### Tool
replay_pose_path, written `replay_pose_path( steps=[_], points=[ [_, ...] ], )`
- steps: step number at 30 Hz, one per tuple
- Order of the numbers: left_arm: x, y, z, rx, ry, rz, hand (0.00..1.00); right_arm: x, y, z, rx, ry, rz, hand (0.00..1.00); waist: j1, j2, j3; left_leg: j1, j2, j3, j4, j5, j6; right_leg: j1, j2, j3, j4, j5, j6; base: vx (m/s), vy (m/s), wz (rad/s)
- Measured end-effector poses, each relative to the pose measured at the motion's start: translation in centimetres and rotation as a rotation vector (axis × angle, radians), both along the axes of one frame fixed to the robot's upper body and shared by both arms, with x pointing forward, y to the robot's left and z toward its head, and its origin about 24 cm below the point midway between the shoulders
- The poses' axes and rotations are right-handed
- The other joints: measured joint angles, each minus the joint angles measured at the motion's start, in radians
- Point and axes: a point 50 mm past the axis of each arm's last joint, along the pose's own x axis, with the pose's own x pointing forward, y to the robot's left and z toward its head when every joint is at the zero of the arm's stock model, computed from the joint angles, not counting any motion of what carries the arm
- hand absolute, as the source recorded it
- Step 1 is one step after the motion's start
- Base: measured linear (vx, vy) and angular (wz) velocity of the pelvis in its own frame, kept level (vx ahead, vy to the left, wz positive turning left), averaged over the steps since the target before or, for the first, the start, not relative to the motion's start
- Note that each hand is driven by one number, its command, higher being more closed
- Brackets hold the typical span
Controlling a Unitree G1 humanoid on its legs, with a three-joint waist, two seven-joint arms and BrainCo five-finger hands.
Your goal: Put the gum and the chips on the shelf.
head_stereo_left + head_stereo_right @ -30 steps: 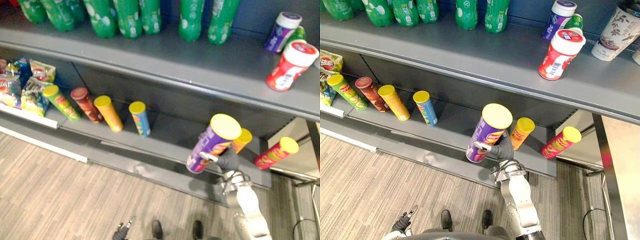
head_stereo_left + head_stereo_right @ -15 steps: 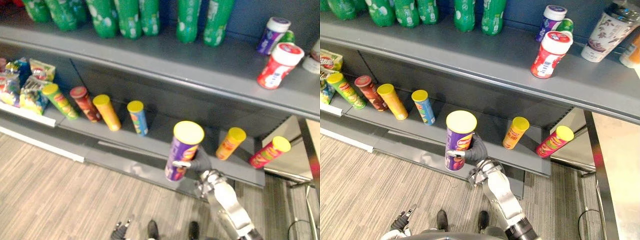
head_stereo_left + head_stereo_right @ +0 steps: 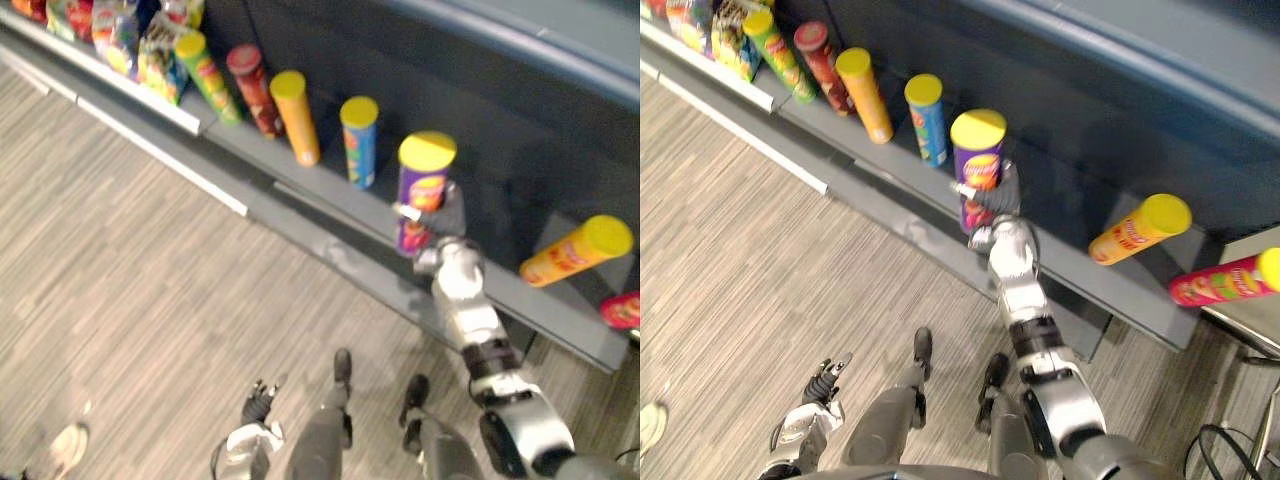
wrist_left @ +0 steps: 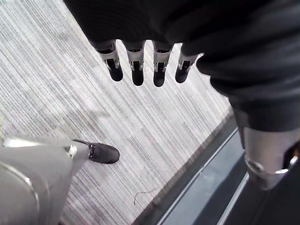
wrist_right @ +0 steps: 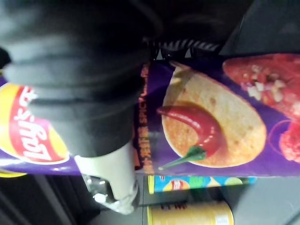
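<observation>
Chips can (image 3: 978, 160) at shelf (image 3: 1120, 285), right robot hand (image 3: 1002, 195) curled round it, chilli picture (image 5: 197, 126) in wrist view; left robot hand (image 4: 137, 75) straight-fingered

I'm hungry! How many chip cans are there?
7 along the shelf: green can, red can, yellow can, blue can, purple can in right hand, orange can, pink can. More may hide.

Purple chips can (image 5: 211, 117), pink can (image 3: 622, 310), snack bags (image 3: 120, 30) cut by edges.
</observation>
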Motion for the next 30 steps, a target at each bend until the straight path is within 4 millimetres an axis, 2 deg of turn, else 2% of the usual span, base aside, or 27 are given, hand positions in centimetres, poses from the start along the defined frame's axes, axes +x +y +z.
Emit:
replay_pose_path(
  steps=[2, 3, 5, 8, 12, 16, 22, 27, 30],
  points=[
    [1.0, -0.3, 0.5, -0.009, -0.035, 0.006, 0.0, 0.9, -1.0, 2.6, 0.055, -0.056, -0.092, 1.0, 0.019, 0.016, 0.029, -0.018, -0.011, 0.0, 0.003, 0.016, 0.006, -0.04, -0.02, -0.001, 0.056, -0.024, 0.003, 0.01, 0.002, 0.13],
    [1.6, -0.4, 1.0, -0.004, -0.06, 0.0, 0.0, 1.2, -1.6, 4.3, 0.069, -0.098, -0.138, 1.0, 0.023, 0.025, 0.054, -0.024, -0.016, -0.001, 0.006, 0.02, 0.007, -0.053, -0.03, -0.001, 0.079, -0.034, 0.005, 0.02, -0.002, 0.1],
    [2.1, -0.3, 1.3, 0.006, -0.077, -0.006, 0.0, 1.3, -1.9, 6.3, 0.099, -0.153, -0.173, 1.0, 0.025, 0.033, 0.085, -0.035, -0.023, 0.0, 0.006, 0.022, 0.008, -0.081, -0.043, 0.003, 0.115, -0.05, 0.005, 0.01, -0.008, 0.04],
    [2.7, -0.5, 1.6, -0.011, -0.094, -0.001, 0.0, 1.3, -2.4, 8.0, 0.141, -0.197, -0.217, 1.0, 0.03, 0.049, 0.104, -0.062, -0.029, 0.001, 0.006, 0.029, 0.017, -0.125, -0.055, 0.004, 0.153, -0.067, 0.002, 0.01, -0.03, 0.0],
    [4.1, -1.2, 2.6, -0.006, -0.156, -0.041, 0.0, 1.1, -3.7, 9.0, 0.152, -0.233, -0.309, 1.0, 0.048, 0.064, 0.122, -0.103, -0.04, 0.009, 0.006, 0.034, 0.02, -0.208, -0.079, 0.018, 0.237, -0.106, -0.004, 0.0, -0.072, -0.01],
    [5.2, -2.1, 3.4, -0.04, -0.21, -0.025, 0.0, 0.6, -3.7, 9.9, 0.189, -0.267, -0.345, 1.0, 0.053, 0.065, 0.136, -0.143, -0.05, 0.044, 0.006, 0.035, 0.019, -0.297, -0.107, 0.039, 0.319, -0.136, -0.011, 0.0, -0.072, -0.09],
    [6.9, -4.6, 4.9, -0.114, -0.298, -0.024, 0.0, -1.2, -4.2, 11.9, 0.27, -0.386, -0.39, 1.0, 0.041, 0.068, 0.153, -0.163, -0.04, 0.149, 0.006, 0.03, 0.025, -0.346, -0.138, 0.035, 0.377, -0.159, -0.015, -0.01, -0.06, 0.02],
    [7.4, -5.2, 5.6, -0.134, -0.336, -0.022, 0.0, -1.6, -3.8, 12.1, 0.295, -0.406, -0.386, 1.0, 0.042, 0.068, 0.153, -0.184, -0.035, 0.192, 0.007, 0.027, 0.03, -0.362, -0.146, 0.025, 0.376, -0.162, -0.015, 0.0, -0.025, 0.06],
    [7.3, -5.3, 5.5, -0.144, -0.335, -0.008, 0.0, -1.5, -3.7, 11.5, 0.309, -0.386, -0.397, 1.0, 0.044, 0.068, 0.153, -0.195, -0.027, 0.215, 0.007, 0.035, 0.032, -0.367, -0.15, 0.012, 0.376, -0.162, -0.015, 0.01, -0.014, 0.07]
  ],
)
